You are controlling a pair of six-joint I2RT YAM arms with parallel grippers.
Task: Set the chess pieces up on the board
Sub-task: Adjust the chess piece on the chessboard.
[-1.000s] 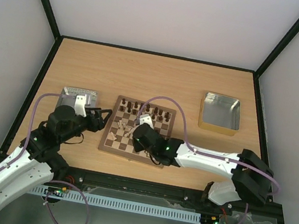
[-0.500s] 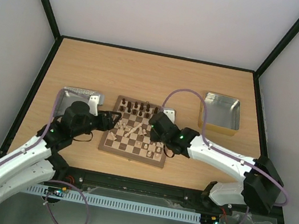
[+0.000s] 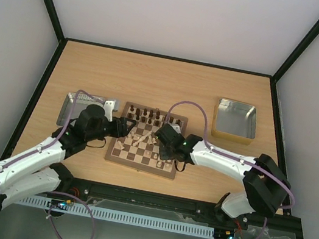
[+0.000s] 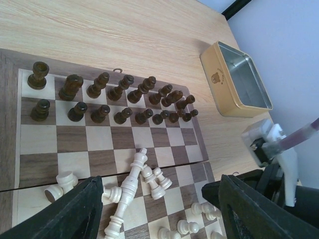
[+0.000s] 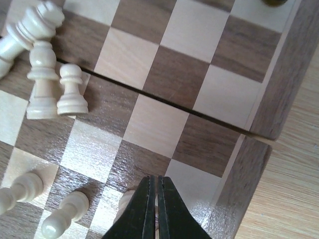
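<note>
Progress from the top view looks about halfway: the board (image 3: 122, 153) lies mid-worktop between my arms, with the dark chessmen (image 3: 153, 117) ranked along its far edge. Left wrist view shows the cream chess pieces (image 4: 137, 181) scattered and partly toppled around the middle squares, and the left gripper (image 4: 159, 199) hangs above them, jaws apart and empty. Right wrist view has the right gripper (image 5: 155, 185) low over a square near the board's right edge, jaws pressed together, one of the pieces half hidden beside the tips, though I cannot tell if it is pinched; I judge nearly the whole cream side remains to be set.
</note>
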